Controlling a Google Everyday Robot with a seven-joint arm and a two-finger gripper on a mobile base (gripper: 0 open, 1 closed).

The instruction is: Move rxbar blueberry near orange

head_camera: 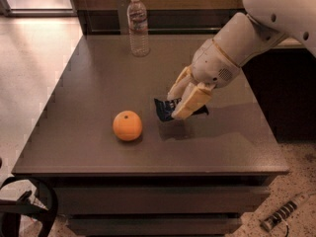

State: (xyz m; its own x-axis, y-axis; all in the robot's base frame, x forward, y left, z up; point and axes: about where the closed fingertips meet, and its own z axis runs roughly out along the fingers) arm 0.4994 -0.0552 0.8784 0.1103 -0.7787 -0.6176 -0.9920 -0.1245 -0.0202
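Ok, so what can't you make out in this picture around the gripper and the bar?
- Camera view: part of the rxbar blueberry is covered by the gripper opening around it; its lettering is unreadable.
- Whether the bar's lower end touches the table cannot be told; the gripper hides it.
- The arm is cut off by the top and right edges.
- The water bottle label is too small to read.

No readable text: water bottle [138, 26] label and rxbar blueberry [163, 110] wrapper illegible. The claw [178, 104] opens around the bar near orange [127, 126], low over tabletop [98, 83].
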